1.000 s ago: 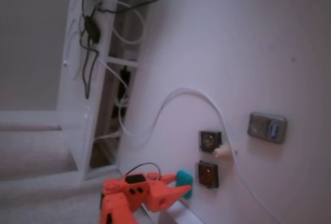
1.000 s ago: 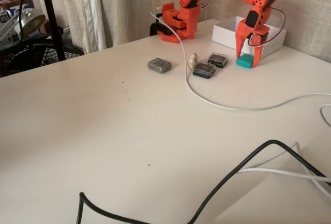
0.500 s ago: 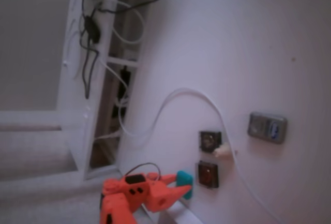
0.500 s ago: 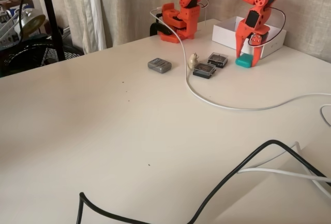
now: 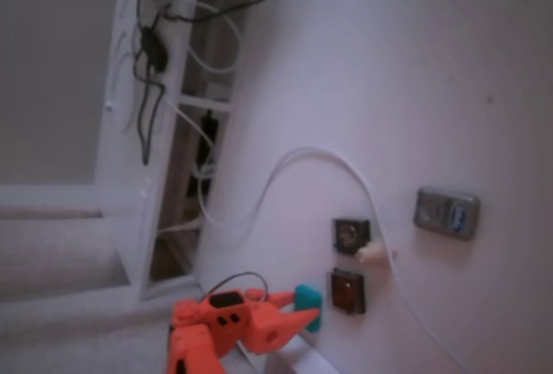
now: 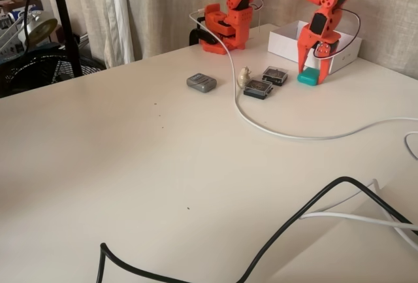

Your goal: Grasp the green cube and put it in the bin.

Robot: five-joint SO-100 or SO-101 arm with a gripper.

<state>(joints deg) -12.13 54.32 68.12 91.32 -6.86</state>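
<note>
Little is changing vs a sec ago: arm and claw [image 6: 313,67] are sitting in basically the same pose, and the green cube [image 6: 309,77] is looking nudged only a hair, if at all. Judging from that, the grasp is stalling or just being fine-tuned, not lifting yet.

Cube is resting on the counter [image 6: 163,165], just in front of the white bin [image 6: 287,33], between the claw's two fingers. Fingers are spread fairly wide, straddling it; whether either is touching it, can't tell. Nothing is being held.

The front fixed view is giving the whole layout: bin behind the cube, two dark square sockets [image 6: 266,82] near it w/ a white cable [image 6: 261,123] running past, grey device [image 6: 201,82] further left. The other fixed view is tilted and blurry, showing the claw [image 5: 298,312] from the side w/ the cube [image 5: 308,307] at its tip, but only an edge of the bin, if that. Approx: pick phase, early.
</note>
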